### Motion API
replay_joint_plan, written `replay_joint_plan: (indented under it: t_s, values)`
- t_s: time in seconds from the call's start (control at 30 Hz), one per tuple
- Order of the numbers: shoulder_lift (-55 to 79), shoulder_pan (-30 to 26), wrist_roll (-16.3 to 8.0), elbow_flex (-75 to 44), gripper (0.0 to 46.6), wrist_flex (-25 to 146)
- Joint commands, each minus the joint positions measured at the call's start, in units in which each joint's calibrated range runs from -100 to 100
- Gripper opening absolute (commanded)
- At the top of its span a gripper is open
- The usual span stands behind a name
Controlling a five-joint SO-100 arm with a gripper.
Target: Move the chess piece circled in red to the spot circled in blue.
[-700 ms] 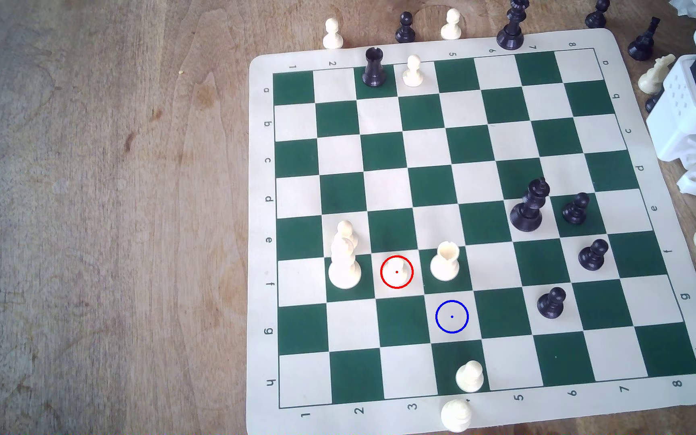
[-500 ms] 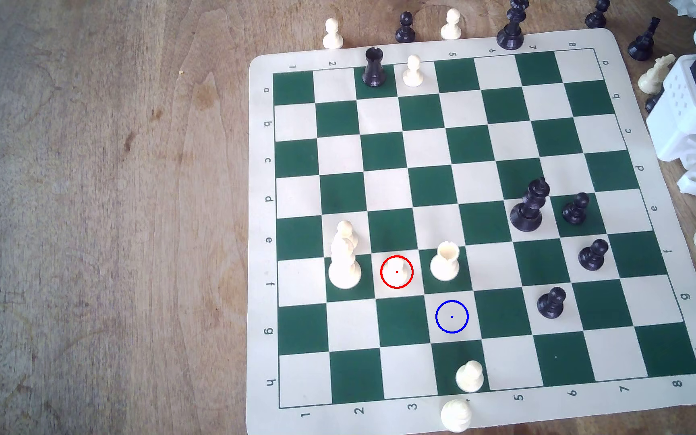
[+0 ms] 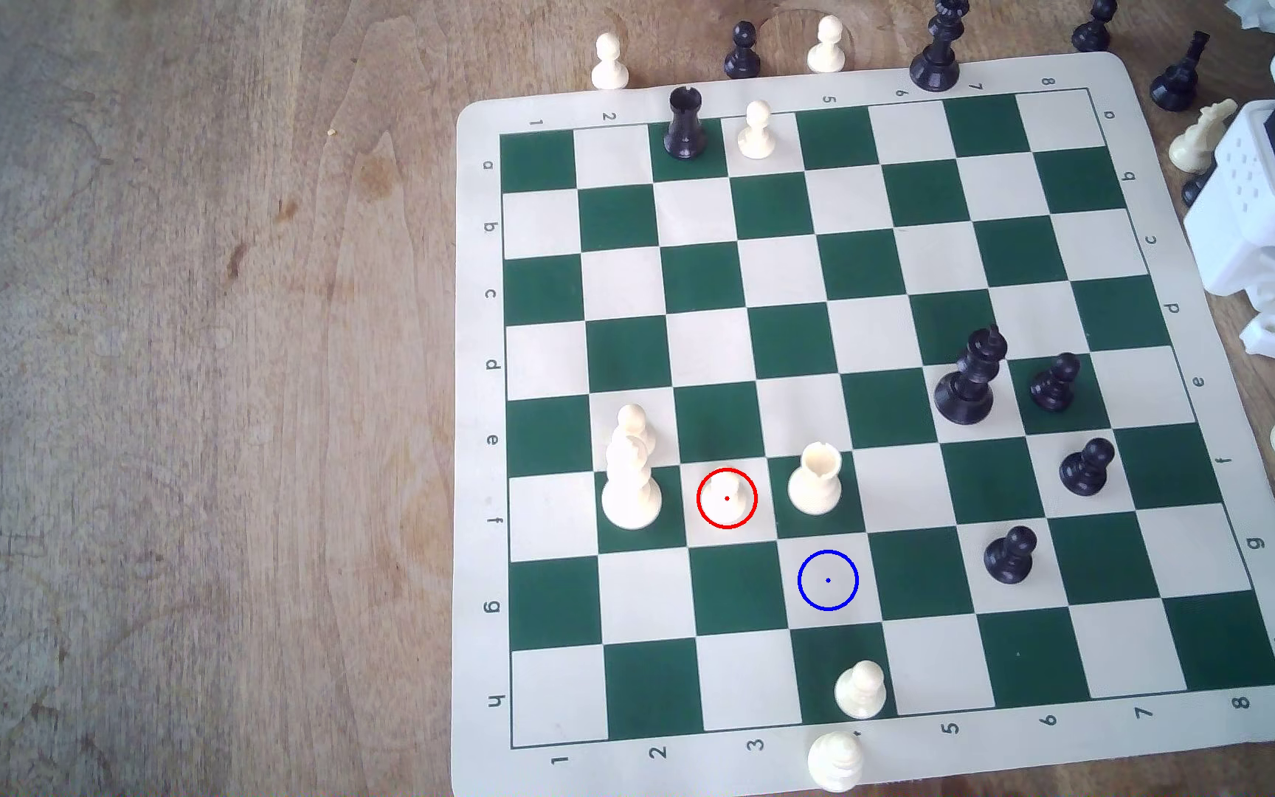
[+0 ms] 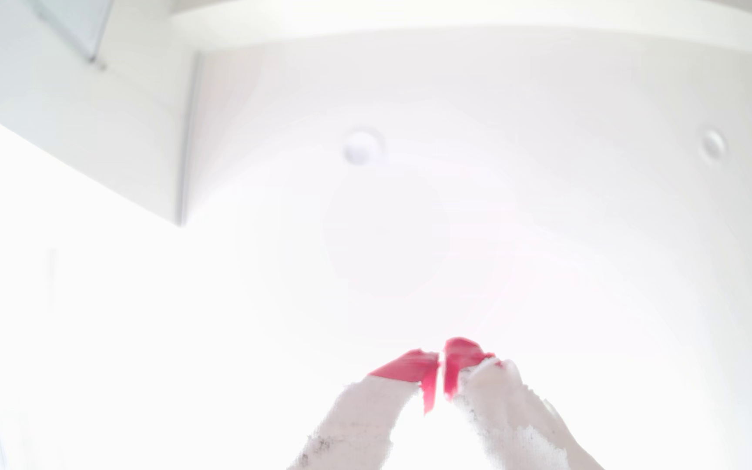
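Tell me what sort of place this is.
Probably a home or hobby tabletop setup: a worn wooden table, a roll-up green-and-cream chess mat with plastic pieces, and a white 3D-printed robot arm base.

- The chessboard mat (image 3: 1125,65) carried printed digits 1 to 8 along its near and far borders in the exterior view.
- Letters a to h ran down both side borders of the mat.
- No other text, brand or label could be read.
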Motion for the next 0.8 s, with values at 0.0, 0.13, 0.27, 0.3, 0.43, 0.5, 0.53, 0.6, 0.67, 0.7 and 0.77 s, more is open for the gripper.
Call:
replay_joint_plan:
  t_s: [0.0,0.13,0.27,0.3,0.43,0.5,0.53,0.6,0.67,0.7,0.77]
  values:
    - [0.0,0.0,0.1,0.9,0.2,-0.9]
    - [0.0,-0.2,0.1,0.9,0.2,0.4]
    - [0.0,-2.8,0.1,0.9,0.2,15.0]
    - [0.0,-3.3,0.1,0.9,0.2,18.3]
    - [0.1,-11.5,1.4,0.9,0.2,37.1]
    - [0.1,-18.3,2.2,0.9,0.1,46.6]
    - [0.1,-20.0,2.8,0.9,0.1,49.0]
    - [-1.5,-24.5,6.7,0.9,0.1,59.2]
    - [-3.1,-26.8,10.0,0.9,0.1,69.5]
    - [-3.1,-27.0,10.1,0.9,0.1,72.4]
    - [-2.2,-26.0,11.8,0.8,0.1,79.2]
